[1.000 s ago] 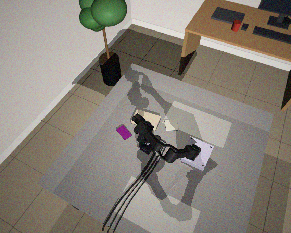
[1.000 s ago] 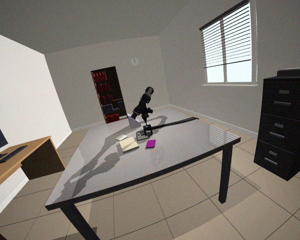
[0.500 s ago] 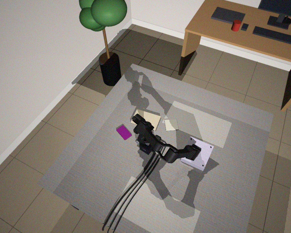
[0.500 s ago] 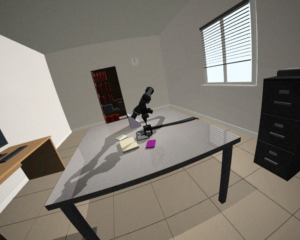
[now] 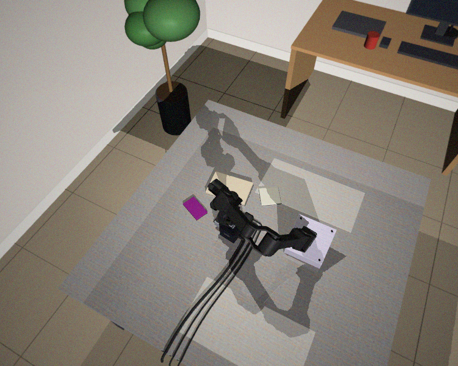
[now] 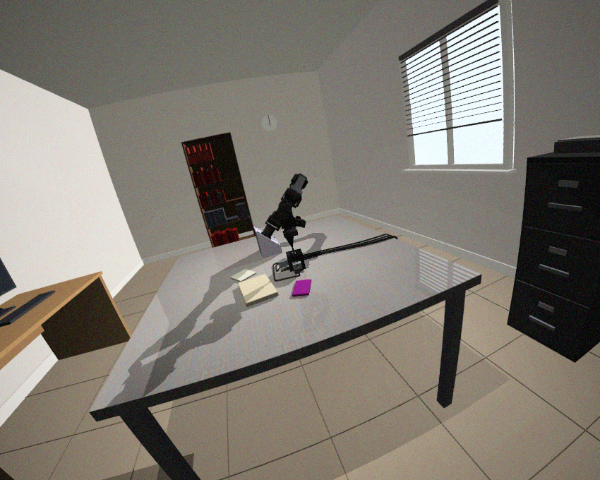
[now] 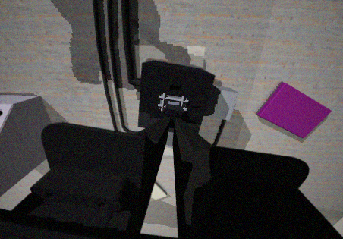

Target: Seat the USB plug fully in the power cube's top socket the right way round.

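The power cube (image 5: 228, 233) (image 6: 297, 254) (image 7: 159, 76) is a black box on the table. The silver-edged socket (image 7: 174, 95) shows on its top face in the wrist view. My gripper (image 6: 292, 248) (image 7: 171, 122) points down at the cube's top, its fingertips close together at the socket's near edge. It is shut on the USB plug, which is small, dark and mostly hidden by the fingertips. How deep the plug sits and which way round it is cannot be told. In the top view the arm hides the fingertips.
Black cables (image 5: 205, 297) (image 6: 349, 245) (image 7: 110, 38) run from the cube across the table. A magenta block (image 5: 195, 207) (image 6: 301, 286) (image 7: 294, 110), a cream block (image 5: 241, 185) (image 6: 257, 289) and a pale flat pad (image 5: 269, 196) (image 6: 243, 275) lie nearby. A lilac wedge (image 5: 324, 240) (image 6: 269, 246) stands near the arm's base.
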